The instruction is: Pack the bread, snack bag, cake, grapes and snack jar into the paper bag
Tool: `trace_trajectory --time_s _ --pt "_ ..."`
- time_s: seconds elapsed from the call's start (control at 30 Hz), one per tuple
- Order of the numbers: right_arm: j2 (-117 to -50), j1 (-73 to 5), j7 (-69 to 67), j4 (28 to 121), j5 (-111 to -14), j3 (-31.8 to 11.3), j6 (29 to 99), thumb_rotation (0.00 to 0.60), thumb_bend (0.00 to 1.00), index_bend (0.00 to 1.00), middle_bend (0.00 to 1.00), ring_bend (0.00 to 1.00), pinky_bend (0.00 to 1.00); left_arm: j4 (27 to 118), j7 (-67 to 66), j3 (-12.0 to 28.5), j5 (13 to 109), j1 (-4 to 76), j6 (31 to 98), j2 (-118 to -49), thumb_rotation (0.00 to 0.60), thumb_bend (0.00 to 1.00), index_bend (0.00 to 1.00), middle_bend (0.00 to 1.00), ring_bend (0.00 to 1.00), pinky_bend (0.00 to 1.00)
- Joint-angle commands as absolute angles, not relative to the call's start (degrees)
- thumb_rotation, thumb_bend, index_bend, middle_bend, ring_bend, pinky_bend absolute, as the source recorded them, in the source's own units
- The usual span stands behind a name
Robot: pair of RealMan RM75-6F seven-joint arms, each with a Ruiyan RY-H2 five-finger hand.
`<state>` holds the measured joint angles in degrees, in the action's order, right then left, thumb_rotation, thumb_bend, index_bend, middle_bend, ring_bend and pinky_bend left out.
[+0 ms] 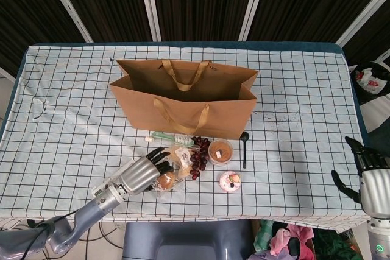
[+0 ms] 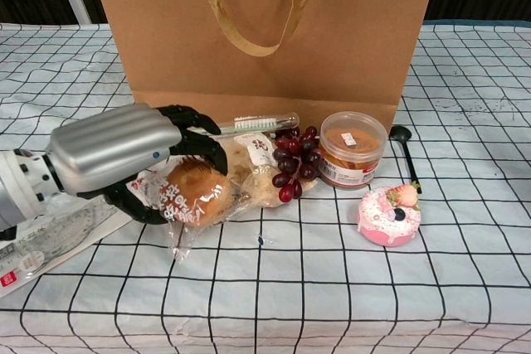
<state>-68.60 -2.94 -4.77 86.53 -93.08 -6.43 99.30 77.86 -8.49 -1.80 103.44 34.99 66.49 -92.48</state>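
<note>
The paper bag stands open-topped behind my robot hand; grapes, snack jar and toothbrush crowd its front.

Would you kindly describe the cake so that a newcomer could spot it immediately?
Start at the big brown paper bag standing mid-table. In front of it lies a row of food; the cake sits nearest the table's front edge, just in front of the clear snack jar. It alone is pink, round and topped with a strawberry.

Bright, even overhead light, soft short shadows, both views sharp, background dark.
</note>
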Motion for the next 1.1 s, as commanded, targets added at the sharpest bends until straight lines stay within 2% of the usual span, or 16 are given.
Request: trace_trajectory --time_s 0.03,0.13,0.27,0.37,0.5,0.7,0.8,0.97,1.1 --pt "-68.6 -2.9 -4.7 86.6 -92.9 -6.5 99.3 0.6 0.26 0.1 0.18 0.3 0.24 82.4 -8.1 -2.3 106.4 33.6 72.4 -88.1 0.6 0.27 0.35 0.42 0.13 0.14" --pt "-68.7 -3.0 -4.4 86.6 -92.8 -6.5 99.0 0.6 0.26 0.1 0.18 0.3 0.24 86.1 -9.7 -1.8 109.8 32.1 79.4 -84.3 0.6 0.26 0.36 0.42 0.13 0.14" --pt "-68.7 -2.9 -4.2 86.6 -92.6 -6.7 99.0 0.6 0.26 0.1 0.18 0.3 0.24 89.3 -13.0 0.9 113.0 30.9 86.7 -81.2 0.6 0.26 0.37 0.43 0.13 0.14" --pt "-68.6 -2.8 -4.1 86.9 -92.2 -6.9 99.0 0.6 0.26 0.1 0.18 0.3 0.24 93.3 -15.5 4.1 112.3 31.3 88.0 -78.0 0.6 0.26 0.36 0.43 0.13 0.14" --pt "-68.5 -2.8 -4.1 87.0 -92.1 -7.1 99.1 0.6 0.26 0.1 0.18 0.3 0.24 97.6 -16.9 10.9 108.2 34.2 86.0 -74.1 0.6 0.26 0.36 0.43 0.13 0.14" --pt "-68.5 -2.7 -4.2 86.6 -90.9 -7.6 98.8 0.6 0.27 0.1 0.18 0.3 0.24 95.3 -17.9 20.2 103.6 40.1 83.3 -73.5 0.6 0.26 0.36 0.42 0.13 0.15" --pt "-68.6 -2.8 -1.9 85.7 -90.5 -7.7 98.3 0.6 0.27 0.1 0.18 0.3 0.24 94.3 -18.5 23.3 99.2 43.4 78.7 -73.7 0.6 0.26 0.36 0.42 0.13 0.15" --pt "-68.8 -2.9 -1.4 85.9 -90.4 -7.8 98.0 0.6 0.27 0.1 0.18 0.3 0.24 91.6 -21.4 25.9 90.9 47.5 70.6 -74.5 0.6 0.25 0.36 0.42 0.13 0.15" --pt "-69.0 -2.9 -1.0 85.8 -90.2 -7.8 97.7 0.6 0.27 0.1 0.18 0.3 0.24 88.8 -23.1 27.6 85.0 50.2 67.5 -77.1 0.6 0.25 0.36 0.42 0.13 0.15"
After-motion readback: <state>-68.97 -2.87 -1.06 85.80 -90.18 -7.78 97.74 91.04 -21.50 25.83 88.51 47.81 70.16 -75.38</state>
